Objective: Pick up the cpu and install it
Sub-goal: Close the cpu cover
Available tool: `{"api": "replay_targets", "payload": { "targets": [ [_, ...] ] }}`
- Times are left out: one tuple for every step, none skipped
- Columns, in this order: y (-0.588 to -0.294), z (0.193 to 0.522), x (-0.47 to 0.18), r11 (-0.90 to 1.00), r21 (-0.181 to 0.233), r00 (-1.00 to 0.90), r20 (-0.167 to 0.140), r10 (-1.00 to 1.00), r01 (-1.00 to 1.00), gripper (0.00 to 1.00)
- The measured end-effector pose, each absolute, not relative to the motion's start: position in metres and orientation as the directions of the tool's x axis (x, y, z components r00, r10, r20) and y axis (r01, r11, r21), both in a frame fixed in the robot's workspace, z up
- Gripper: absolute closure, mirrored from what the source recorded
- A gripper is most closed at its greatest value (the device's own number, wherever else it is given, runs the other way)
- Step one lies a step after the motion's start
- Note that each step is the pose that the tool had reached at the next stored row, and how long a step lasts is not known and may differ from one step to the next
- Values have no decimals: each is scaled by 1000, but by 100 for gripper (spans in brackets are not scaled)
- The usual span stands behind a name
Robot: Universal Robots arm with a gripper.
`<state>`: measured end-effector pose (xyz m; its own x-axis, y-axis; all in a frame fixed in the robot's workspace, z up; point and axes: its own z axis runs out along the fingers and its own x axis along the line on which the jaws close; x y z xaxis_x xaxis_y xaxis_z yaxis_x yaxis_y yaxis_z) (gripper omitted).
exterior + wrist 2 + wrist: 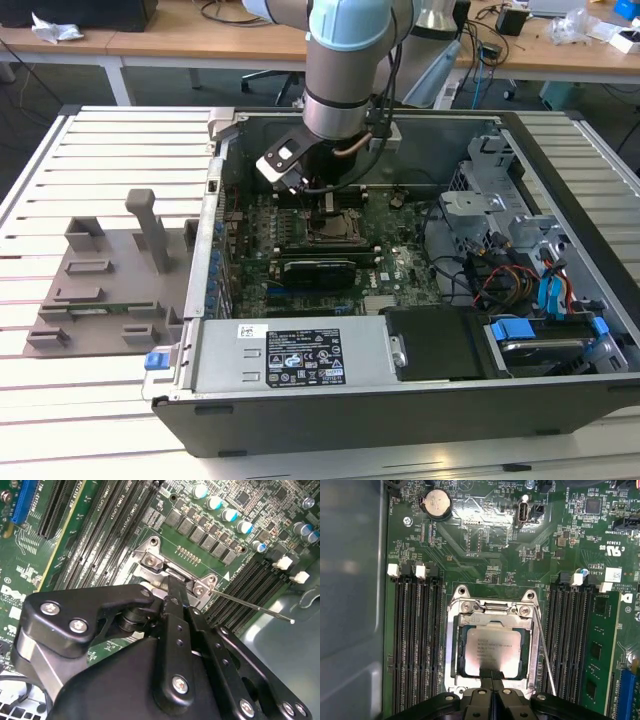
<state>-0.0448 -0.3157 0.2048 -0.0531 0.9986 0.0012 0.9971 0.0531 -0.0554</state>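
Observation:
The cpu (492, 645), a flat square chip with a silvery top and thin greenish rim, lies flat inside the metal socket frame (451, 645) on the green motherboard in the first wrist view. My gripper (492, 672) is shut, its two black fingers pressed together, and their tips rest at the middle of one edge of the chip. In the second wrist view the closed gripper (174, 587) points down into the socket frame (150, 560) and covers the chip. In the exterior view the gripper (325, 205) hangs over the socket (330, 232) inside the open computer case.
A thin metal socket lever (545, 655) stands raised beside the socket, also visible as the lever (250, 605). Black memory slots (417, 645) flank the socket on both sides. The case walls (400, 400), a drive bay with cables (530, 270) and a grey fixture (110, 270) surround the work area.

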Motion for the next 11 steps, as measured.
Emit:
{"api": "replay_targets", "payload": {
  "targets": [
    [-316,205,-45,53,-55,-53,1,999,997,89],
    [-316,205,-44,53,-55,-53,1,999,997,89],
    [-316,205,-42,54,-55,-54,1,999,997,89],
    [-316,205,-40,54,-55,-54,1,999,997,89],
    [-316,205,-37,55,-55,-55,2,999,997,89],
    [-316,206,-35,55,-55,-55,2,999,997,89],
    [-316,207,-34,55,-55,-55,2,999,997,89],
    [-316,209,-32,55,-56,-55,2,998,997,89],
    [-316,210,-31,55,-57,-55,2,999,997,89],
    [-316,212,-29,55,-58,-55,2,999,997,89],
    [-316,214,-26,54,-59,-54,2,999,997,89]
  ]
}}
